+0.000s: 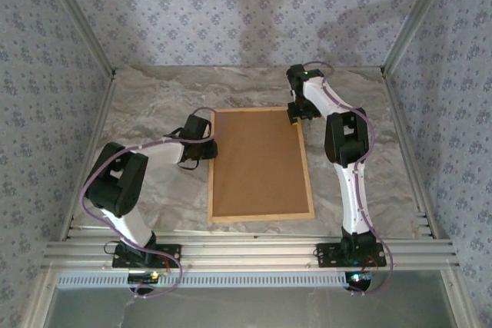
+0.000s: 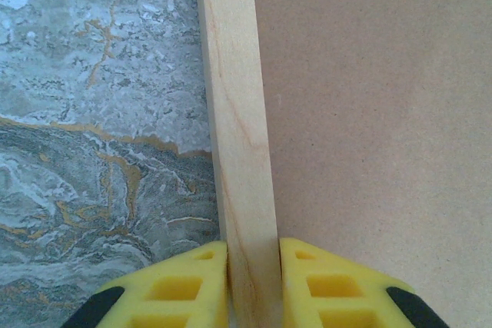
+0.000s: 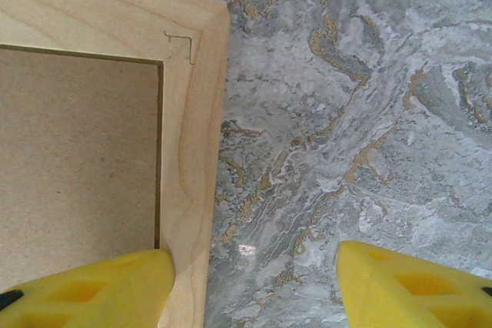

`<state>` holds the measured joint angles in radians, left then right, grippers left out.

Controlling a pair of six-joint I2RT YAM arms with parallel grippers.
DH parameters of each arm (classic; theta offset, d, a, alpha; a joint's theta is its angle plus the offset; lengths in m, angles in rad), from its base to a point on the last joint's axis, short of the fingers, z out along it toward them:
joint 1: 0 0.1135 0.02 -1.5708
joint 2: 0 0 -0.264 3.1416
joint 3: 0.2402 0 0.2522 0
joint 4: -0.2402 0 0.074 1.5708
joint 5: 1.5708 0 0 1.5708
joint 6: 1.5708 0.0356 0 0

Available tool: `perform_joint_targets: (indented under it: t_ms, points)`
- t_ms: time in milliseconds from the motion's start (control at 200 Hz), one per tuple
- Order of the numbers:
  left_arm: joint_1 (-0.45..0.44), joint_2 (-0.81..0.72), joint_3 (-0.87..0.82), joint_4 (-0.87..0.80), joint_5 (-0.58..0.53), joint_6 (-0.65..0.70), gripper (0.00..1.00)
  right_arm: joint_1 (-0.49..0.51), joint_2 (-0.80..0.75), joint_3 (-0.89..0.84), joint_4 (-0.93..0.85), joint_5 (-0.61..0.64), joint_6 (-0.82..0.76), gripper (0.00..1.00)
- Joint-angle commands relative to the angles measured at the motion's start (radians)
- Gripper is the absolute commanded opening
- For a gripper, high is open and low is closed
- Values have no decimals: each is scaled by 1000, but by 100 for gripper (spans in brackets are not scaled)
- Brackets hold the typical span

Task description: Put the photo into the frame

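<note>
From the top external camera, the frame [image 1: 211, 190] lies flat on the marble table [image 1: 150, 101], and a plain brown backing board [image 1: 260, 160] fills its opening from rail to rail; the frame's long axis runs from the arms' bases toward the back wall, short ends near and far; the left gripper [image 1: 206, 148] sits on the frame's left long rail, nearer the far end than the near one; the right gripper [image 1: 298, 116] sits at the frame's far right corner.

In the left wrist view, the pale wood rail of the frame [image 2: 237, 136] runs straight up the middle, with the backing board [image 2: 369, 113] to its right and the table [image 2: 100, 113] to its left; the left gripper [image 2: 254, 270] is clamped on that rail, its yellow fingers [image 2: 188, 286] pressed against both sides of the wood.

In the right wrist view, the mitred corner of the frame [image 3: 196, 74] shows, the backing board [image 3: 77, 151] seated inside it and the table [image 3: 346, 113] beyond it; the right gripper [image 3: 257, 286] is spread wide and grips nothing; one of its fingers [image 3: 92, 289] lies over the board at the rail's inner edge, the other over bare marble well apart from the frame.
</note>
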<state>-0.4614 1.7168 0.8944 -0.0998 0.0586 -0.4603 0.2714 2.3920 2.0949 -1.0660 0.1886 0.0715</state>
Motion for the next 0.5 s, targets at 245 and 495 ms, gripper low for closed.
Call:
perform_joint_targets:
  t_ms: [245,495]
  points:
    - [-1,66,-35,-88,15,31,21,37,108,12,-54,-103,10,62]
    - [0,67,-29,-89,15,34,21,43,130,52,-83,-110,2,62]
